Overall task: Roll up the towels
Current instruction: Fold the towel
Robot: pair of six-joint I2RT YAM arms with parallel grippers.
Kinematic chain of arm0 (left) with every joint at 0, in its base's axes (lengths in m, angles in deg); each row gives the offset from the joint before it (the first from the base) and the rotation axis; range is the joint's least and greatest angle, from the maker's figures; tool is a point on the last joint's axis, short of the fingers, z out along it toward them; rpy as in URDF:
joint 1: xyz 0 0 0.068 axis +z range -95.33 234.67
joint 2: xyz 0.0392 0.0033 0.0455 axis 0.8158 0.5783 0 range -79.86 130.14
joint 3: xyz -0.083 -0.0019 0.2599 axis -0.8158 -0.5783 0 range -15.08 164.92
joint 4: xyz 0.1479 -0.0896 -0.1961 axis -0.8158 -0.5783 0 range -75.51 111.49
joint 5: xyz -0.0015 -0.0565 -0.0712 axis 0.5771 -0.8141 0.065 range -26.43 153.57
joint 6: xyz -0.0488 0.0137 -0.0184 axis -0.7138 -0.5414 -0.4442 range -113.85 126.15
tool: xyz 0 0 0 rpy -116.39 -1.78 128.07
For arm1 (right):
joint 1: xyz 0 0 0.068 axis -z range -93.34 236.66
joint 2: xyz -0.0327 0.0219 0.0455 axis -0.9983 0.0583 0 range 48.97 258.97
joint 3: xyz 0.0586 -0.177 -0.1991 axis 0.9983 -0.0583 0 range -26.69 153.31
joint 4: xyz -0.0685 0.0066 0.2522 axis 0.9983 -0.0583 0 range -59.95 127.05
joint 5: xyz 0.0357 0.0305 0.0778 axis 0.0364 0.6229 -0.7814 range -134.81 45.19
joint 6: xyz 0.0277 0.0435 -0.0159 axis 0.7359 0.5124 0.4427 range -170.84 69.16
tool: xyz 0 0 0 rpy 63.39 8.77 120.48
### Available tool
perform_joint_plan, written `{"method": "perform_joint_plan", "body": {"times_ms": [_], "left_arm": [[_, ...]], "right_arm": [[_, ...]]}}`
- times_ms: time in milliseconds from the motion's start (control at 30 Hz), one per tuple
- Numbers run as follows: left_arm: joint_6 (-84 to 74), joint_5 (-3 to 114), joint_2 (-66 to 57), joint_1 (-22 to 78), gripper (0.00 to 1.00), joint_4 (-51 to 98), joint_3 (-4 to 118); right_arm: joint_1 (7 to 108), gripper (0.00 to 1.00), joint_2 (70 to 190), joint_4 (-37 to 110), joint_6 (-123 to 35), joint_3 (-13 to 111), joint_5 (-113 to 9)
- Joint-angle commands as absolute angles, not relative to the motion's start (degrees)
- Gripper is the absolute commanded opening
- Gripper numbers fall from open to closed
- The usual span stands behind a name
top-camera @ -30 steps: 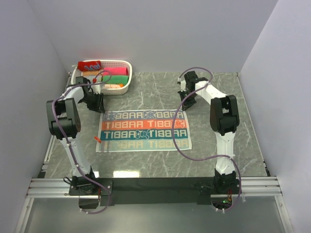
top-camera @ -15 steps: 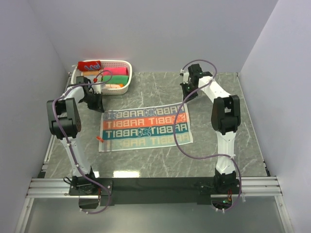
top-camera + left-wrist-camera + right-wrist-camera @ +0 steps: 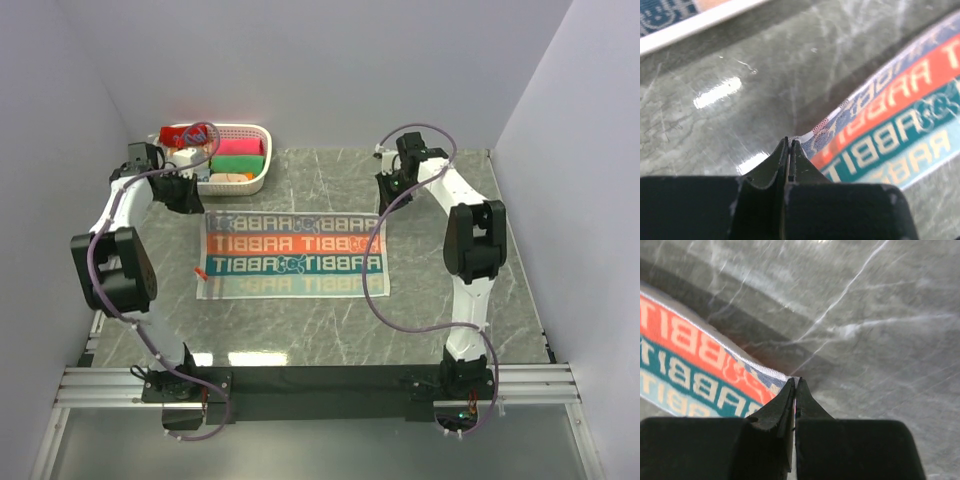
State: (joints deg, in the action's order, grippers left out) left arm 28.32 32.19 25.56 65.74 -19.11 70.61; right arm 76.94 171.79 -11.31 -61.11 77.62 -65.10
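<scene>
A cream towel (image 3: 295, 255) with orange-red and teal letter bands lies spread in the middle of the table, its far edge held up off it. My left gripper (image 3: 190, 205) is shut on its far left corner. The left wrist view shows that gripper (image 3: 790, 142) pinching the towel's (image 3: 890, 130) white hem. My right gripper (image 3: 385, 205) is shut on the far right corner. In the right wrist view that gripper (image 3: 795, 382) clamps the towel's (image 3: 700, 375) edge. The far edge runs taut between the two grippers. A red towel (image 3: 180, 133) sits rolled at the basket's far left.
A white basket (image 3: 268, 152) stands at the back left and holds pink, green and orange cloths. It is just behind my left gripper. Grey walls close in the marble table on three sides. A purple cable loops from the right arm over the towel's right end.
The left gripper has shut on the towel's far left corner. Both grippers have moved up, lifting the towel's far edge. The towel has slid back and been drawn straight.
</scene>
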Motion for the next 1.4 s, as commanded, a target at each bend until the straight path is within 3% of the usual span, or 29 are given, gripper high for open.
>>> {"method": "perform_joint_plan", "body": {"times_ms": [0, 300, 567, 1000, 1367], "left_arm": [[34.4, 27.5, 20.8, 66.3, 0.00, -22.8, 67.3], [51.0, 29.6, 10.4, 70.2, 0.00, -32.2, 56.5], [57.5, 33.0, 7.7, 72.3, 0.00, -30.7, 46.3], [56.1, 36.1, 10.7, 72.2, 0.01, -23.2, 39.4], [55.5, 34.3, 8.2, 72.3, 0.01, -26.0, 41.3]], "right_arm": [[77.1, 0.00, 166.3, -13.6, -64.3, 74.9, -67.2], [77.0, 0.00, 155.3, -15.6, -67.7, 62.5, -69.8], [76.4, 0.00, 152.0, -10.9, -65.7, 48.1, -71.6], [73.7, 0.00, 156.6, -9.4, -65.3, 47.5, -69.7], [72.3, 0.00, 152.6, -10.7, -65.0, 47.7, -69.9]]}}
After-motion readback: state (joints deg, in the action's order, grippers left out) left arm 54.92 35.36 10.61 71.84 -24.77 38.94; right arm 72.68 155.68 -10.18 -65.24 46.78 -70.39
